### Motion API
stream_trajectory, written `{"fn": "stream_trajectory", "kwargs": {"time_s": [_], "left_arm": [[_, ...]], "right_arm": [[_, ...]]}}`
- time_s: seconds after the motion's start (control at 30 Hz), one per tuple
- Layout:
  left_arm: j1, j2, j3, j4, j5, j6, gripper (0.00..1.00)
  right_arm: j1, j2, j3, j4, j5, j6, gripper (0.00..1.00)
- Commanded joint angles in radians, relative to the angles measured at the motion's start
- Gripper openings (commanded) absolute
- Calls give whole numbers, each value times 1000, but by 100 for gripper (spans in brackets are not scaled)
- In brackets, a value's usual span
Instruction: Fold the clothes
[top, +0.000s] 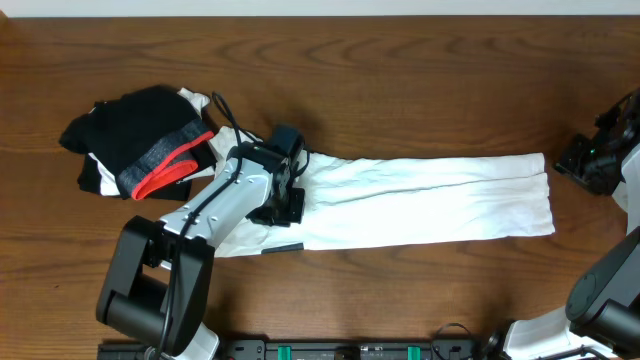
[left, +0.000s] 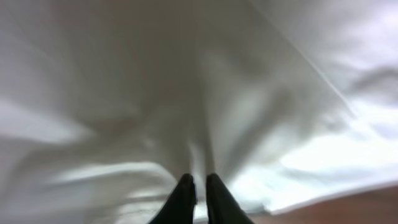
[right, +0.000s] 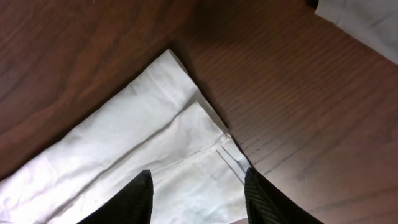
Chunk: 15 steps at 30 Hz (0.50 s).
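Your large white short-sleeved cotton T-shirt (top: 430, 195) lies mid-table as one long narrow band with its sides already turned in. No lettering shows. What is left, I judge, is folding it end over end into a compact packet.

Your left gripper (left: 198, 182) is closed at the band's left end and seems to pinch a ridge of fabric. Your right gripper (right: 198, 180) stands about half open above the band's right corner, gripping nothing.

You have one shirt, two grippers, one heap of black garments with a grey-and-red band (top: 140, 135) on the dark wooden table (top: 400, 80), and one pale cloth (right: 367, 18), only its corner in view.
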Motion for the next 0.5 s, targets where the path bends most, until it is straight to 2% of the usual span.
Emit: {"fn": "stream_trajectory", "kwargs": {"time_s": [0.0, 0.1, 0.2, 0.47], "left_arm": [[-13, -1, -2, -38, 158, -79, 9], [-16, -2, -1, -81, 151, -85, 7], [-15, -8, 6, -109, 82, -85, 7], [-13, -141, 64, -147, -255, -94, 14]], "right_arm": [[-3, 0, 5, 1, -8, -5, 46], [-3, 0, 5, 2, -8, -5, 46], [-3, 0, 5, 5, -8, -5, 46], [-3, 0, 5, 6, -7, -6, 47]]}}
